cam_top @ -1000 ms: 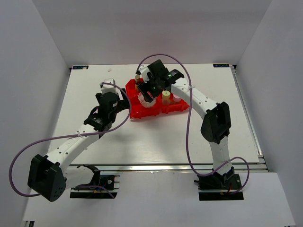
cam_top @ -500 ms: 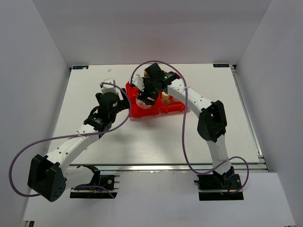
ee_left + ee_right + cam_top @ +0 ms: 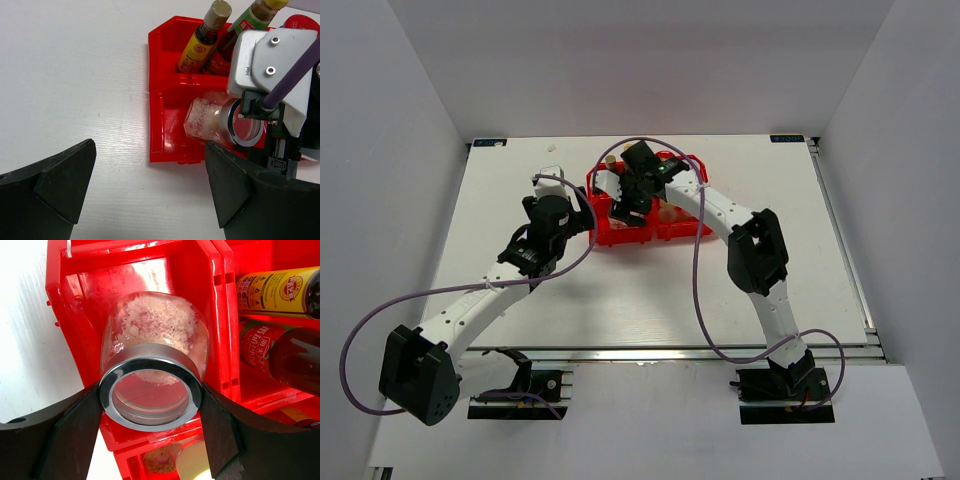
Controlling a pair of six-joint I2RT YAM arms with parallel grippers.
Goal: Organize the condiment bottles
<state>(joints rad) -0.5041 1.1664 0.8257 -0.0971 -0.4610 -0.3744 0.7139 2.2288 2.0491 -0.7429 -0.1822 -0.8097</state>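
My right gripper [image 3: 150, 400] is shut on a silver-lidded glass jar [image 3: 152, 330] of pale pink grains. It holds the jar tilted in the near left compartment of the red tray [image 3: 65, 290]. The jar also shows in the left wrist view [image 3: 205, 117]. Two slim dark sauce bottles [image 3: 202, 40] [image 3: 250, 20] stand in the far left compartment, next to a red lid [image 3: 300, 22]. A cream-capped shaker [image 3: 195, 462] sits in the adjacent compartment. My left gripper [image 3: 150, 144] is open and empty, over the table at the tray's left edge.
In the top view the tray [image 3: 680, 232] sits at the middle back of the white table, with my right gripper [image 3: 623, 197] over it and my left gripper [image 3: 582, 215] just to its left. Grey walls surround the table.
My right gripper has moved down with the jar, into the tray's left compartment. The left arm has not moved.
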